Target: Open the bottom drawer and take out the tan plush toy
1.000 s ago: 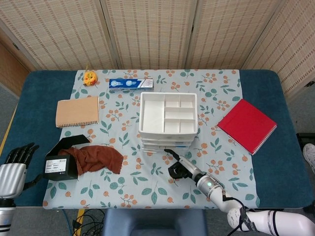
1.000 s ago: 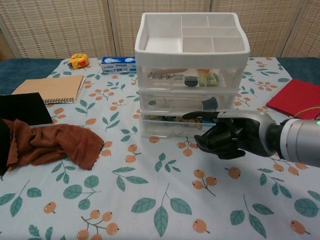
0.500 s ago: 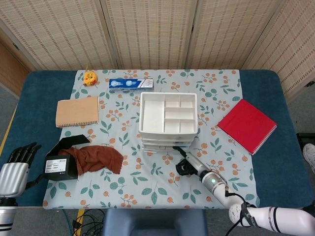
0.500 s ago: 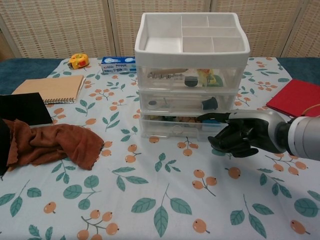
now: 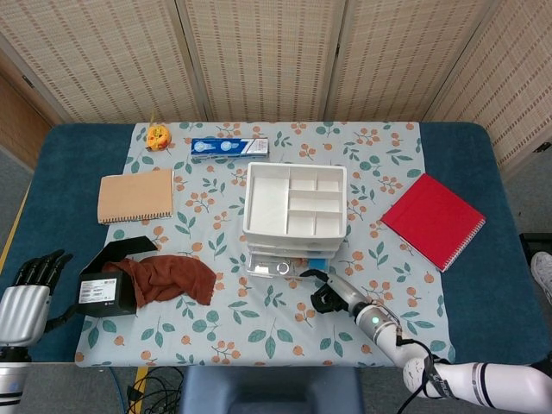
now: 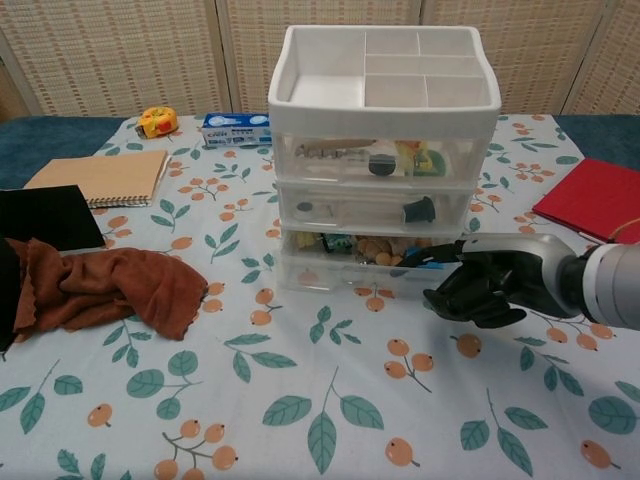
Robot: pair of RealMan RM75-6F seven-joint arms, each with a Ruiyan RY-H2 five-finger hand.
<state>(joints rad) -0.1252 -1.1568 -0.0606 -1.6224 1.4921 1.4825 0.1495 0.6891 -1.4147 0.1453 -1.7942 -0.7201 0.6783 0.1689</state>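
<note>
The table (image 5: 483, 285), blue with a leaf-and-berry cloth (image 6: 300, 400) over its middle, lay under and all around the right hand (image 6: 490, 285). Just beyond that hand's fingertips stood the white drawer unit (image 6: 385, 160), three clear drawers under a divided top tray. The bottom drawer (image 6: 345, 272) stood part-way out toward the robot, and the hand's one extended finger reached to the drawer's right front corner while its other fingers were curled in; it held nothing, and whether the fingertip hooked the drawer edge or only touched it could not be told. Inside the drawer, just left of that fingertip, a tan rounded mass showed among other small items, probably the tan plush toy (image 6: 377, 248), though the clear wall blurred it.

Well to the right of the hand lay a red notebook (image 6: 590, 200). Far to its left lay a brown cloth (image 6: 100, 285) against a black box (image 5: 105, 291), with a tan notebook (image 6: 100, 177) beyond them. Behind the unit lay a toothpaste box (image 6: 237, 127) and a small yellow toy (image 6: 158, 121).

The left hand (image 5: 26, 289) hung off the table's near left corner, fingers spread and empty.

The drawer looked too little open for a whole hand to reach in. A pull from one corner could skew the drawer and jam it, or drag the light unit forward. Pulled too far, it could drop out and spill.
</note>
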